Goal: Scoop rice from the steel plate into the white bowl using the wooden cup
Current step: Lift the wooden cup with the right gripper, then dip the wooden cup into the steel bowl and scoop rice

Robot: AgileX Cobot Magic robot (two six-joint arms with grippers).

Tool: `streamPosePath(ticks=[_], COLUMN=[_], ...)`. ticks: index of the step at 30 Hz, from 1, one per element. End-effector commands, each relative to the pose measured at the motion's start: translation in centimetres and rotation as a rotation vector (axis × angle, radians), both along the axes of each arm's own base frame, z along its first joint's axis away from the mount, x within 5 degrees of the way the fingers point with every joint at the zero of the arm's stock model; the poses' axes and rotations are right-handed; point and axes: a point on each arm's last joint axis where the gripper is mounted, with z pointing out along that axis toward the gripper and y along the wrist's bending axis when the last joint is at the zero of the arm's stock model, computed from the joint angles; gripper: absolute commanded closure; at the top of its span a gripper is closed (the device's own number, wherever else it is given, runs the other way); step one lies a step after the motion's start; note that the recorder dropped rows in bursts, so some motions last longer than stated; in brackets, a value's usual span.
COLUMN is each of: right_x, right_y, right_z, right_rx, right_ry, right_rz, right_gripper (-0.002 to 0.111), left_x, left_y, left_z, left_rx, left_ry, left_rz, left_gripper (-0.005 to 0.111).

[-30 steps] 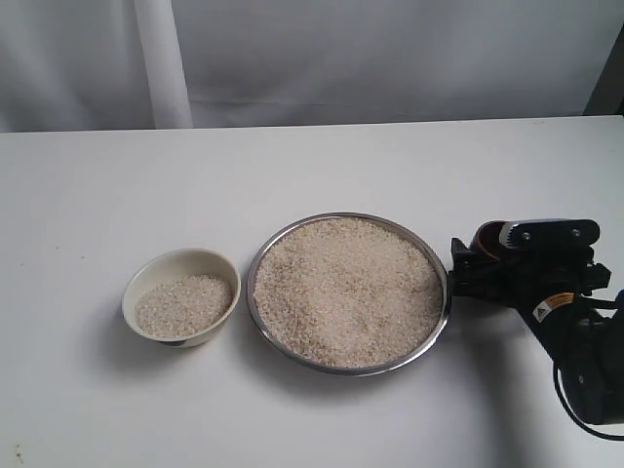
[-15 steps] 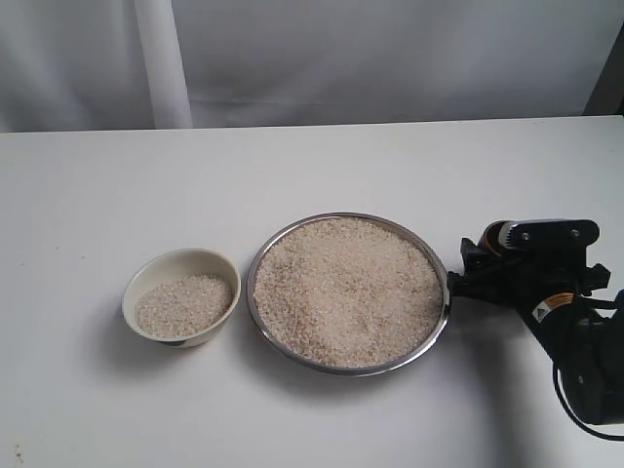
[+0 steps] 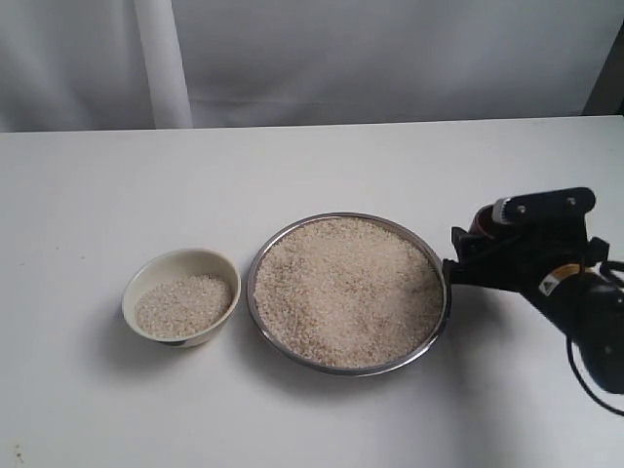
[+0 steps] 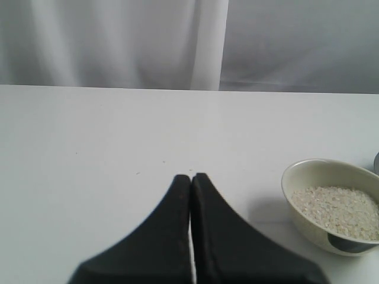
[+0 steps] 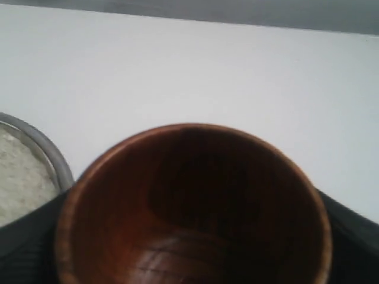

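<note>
The right gripper clamps the wooden cup by its sides, just beside the steel plate's right rim. Only its wrist view looks into the cup's dark hollow. The left gripper, visible only in its own wrist view, is pressed closed near the white bowl. Rice heaps the plate and part-fills the bowl. Bare table stretches behind both vessels.

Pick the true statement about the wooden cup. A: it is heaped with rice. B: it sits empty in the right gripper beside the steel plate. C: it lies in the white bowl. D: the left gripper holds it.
B: the wooden cup shows a bare dark inside within the right gripper, at the rim of the steel plate.
</note>
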Motion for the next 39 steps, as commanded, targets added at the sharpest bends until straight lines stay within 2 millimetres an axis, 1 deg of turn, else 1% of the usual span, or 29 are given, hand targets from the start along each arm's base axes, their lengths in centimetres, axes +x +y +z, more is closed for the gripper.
streamPosePath(ticks=[1,5,9,10,12,14,17,20,22,25,28,31,32,35,39], right_x=[0.4,1.3,1.2,1.2,1.1,0.9,0.7,0.5,0.7,1.1,2.0,2.9,3.3,4.0,4.7], right_y=[0.9,2.2,3.8,4.4,5.7,7.1,9.1,11.1,12.2,13.6,14.5,15.0,15.1,15.3,15.7], right_z=[4.4,9.3,13.9,15.3,16.9,19.0,20.6,21.3,21.1,19.7,17.4,15.0,13.9,11.7,9.2], right_rx=[-0.053,-0.159,-0.326,-0.404,-0.548,-0.748,-1.054,-1.271,-1.355,-1.469,-1.561,-1.653,-1.691,-1.787,-1.870], right_ry=[0.058,0.160,0.221,0.230,0.232,0.222,0.224,0.206,0.187,0.178,0.215,0.263,0.284,0.331,0.361], right_rz=[0.108,0.221,0.326,0.365,0.437,0.486,0.533,0.571,0.613,0.679,0.710,0.728,0.737,0.749,0.777], right_gripper=[0.108,0.108,0.108,0.108,0.108,0.108,0.108,0.108,0.108,0.108,0.108,0.108,0.108,0.108,0.108], left_x=[0.0,0.0,0.0,0.0,0.0,0.0,0.0,0.0,0.0,0.0,0.0,0.0,0.0,0.0,0.0], left_y=[0.0,0.0,0.0,0.0,0.0,0.0,0.0,0.0,0.0,0.0,0.0,0.0,0.0,0.0,0.0], left_z=[0.3,0.3,0.3,0.3,0.3,0.3,0.3,0.3,0.3,0.3,0.3,0.3,0.3,0.3,0.3], left_rx=[-0.007,-0.007,-0.007,-0.007,-0.007,-0.007,-0.007,-0.007,-0.007,-0.007,-0.007,-0.007,-0.007,-0.007,-0.007], left_ry=[-0.016,-0.016,-0.016,-0.016,-0.016,-0.016,-0.016,-0.016,-0.016,-0.016,-0.016,-0.016,-0.016,-0.016,-0.016], left_rz=[-0.004,-0.004,-0.004,-0.004,-0.004,-0.004,-0.004,-0.004,-0.004,-0.004,-0.004,-0.004,-0.004,-0.004,-0.004], left_gripper=[0.107,0.107,0.107,0.107,0.107,0.107,0.107,0.107,0.107,0.107,0.107,0.107,0.107,0.107,0.107])
